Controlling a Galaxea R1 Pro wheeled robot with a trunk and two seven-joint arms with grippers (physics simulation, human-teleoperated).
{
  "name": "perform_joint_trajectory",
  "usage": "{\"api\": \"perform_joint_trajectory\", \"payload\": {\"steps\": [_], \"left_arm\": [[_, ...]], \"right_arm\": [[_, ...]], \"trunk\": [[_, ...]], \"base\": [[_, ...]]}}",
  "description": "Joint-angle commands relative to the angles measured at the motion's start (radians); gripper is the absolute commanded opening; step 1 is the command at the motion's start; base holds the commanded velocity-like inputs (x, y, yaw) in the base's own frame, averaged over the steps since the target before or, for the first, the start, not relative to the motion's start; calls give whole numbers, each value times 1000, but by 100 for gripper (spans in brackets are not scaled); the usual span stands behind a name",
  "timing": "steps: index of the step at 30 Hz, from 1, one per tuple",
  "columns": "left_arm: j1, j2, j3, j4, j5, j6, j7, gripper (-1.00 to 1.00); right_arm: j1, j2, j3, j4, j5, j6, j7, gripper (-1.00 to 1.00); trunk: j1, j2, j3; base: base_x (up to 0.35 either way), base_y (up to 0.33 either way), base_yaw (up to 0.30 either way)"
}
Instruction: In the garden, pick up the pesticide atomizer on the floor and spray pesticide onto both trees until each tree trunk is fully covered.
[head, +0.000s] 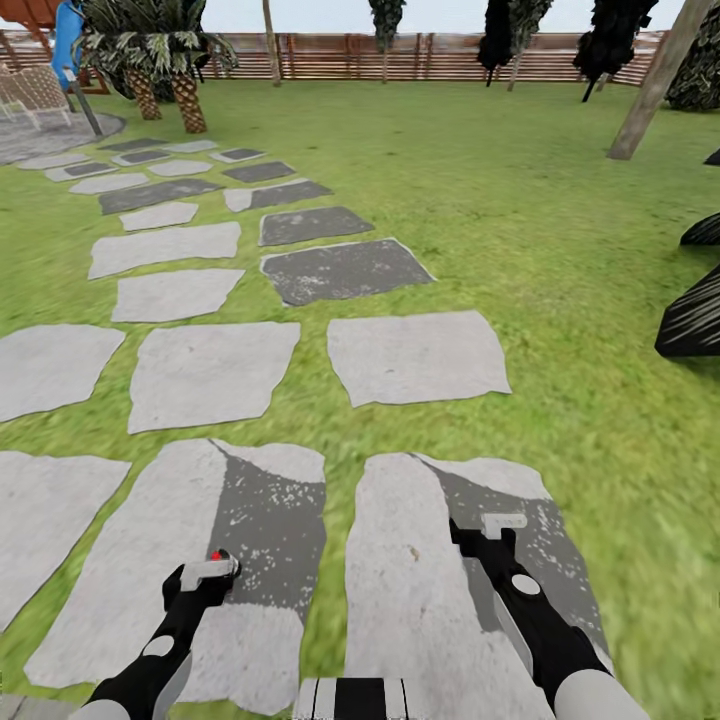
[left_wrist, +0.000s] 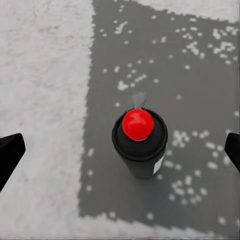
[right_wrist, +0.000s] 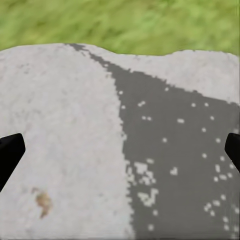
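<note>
The pesticide atomizer (left_wrist: 139, 145), a small black bottle with a red top, stands upright on a grey stone slab of the floor (left_wrist: 45, 100). In the head view only its red top (head: 215, 555) peeks out above my left gripper (head: 208, 572). That gripper (left_wrist: 121, 152) hangs over the bottle, open, with one finger on each side and apart from it. My right gripper (head: 503, 522) hovers open over the neighbouring slab (right_wrist: 60, 125) with nothing between its fingers. A leaning grey-brown tree trunk (head: 650, 85) rises at the far right of the lawn.
Stone slabs (head: 210, 375) with grass strips run ahead and to the left. Lawn (head: 500, 200) spreads to a slat fence (head: 330, 55). Palm plants (head: 150, 50) and a blue slide (head: 68, 35) stand far left. Dark spiky plants (head: 695, 320) line the right edge.
</note>
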Motion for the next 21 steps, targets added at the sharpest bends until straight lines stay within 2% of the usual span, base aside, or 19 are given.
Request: {"api": "perform_joint_trajectory", "payload": {"steps": [1, 14, 21], "left_arm": [[0, 0, 0, 0, 0, -2, 0, 100], [0, 0, 0, 1, 0, -5, 0, 100], [0, 0, 0, 1, -1, -5, 0, 100]], "right_arm": [[0, 0, 0, 0, 0, 0, 0, 100], [0, -1, 0, 1, 0, 0, 0, 100], [0, -1, 0, 1, 0, 0, 0, 100]], "trunk": [[0, 0, -6], [6, -3, -76], [6, -3, -86]], "base": [[0, 0, 59], [0, 0, 69], [0, 0, 63]]}}
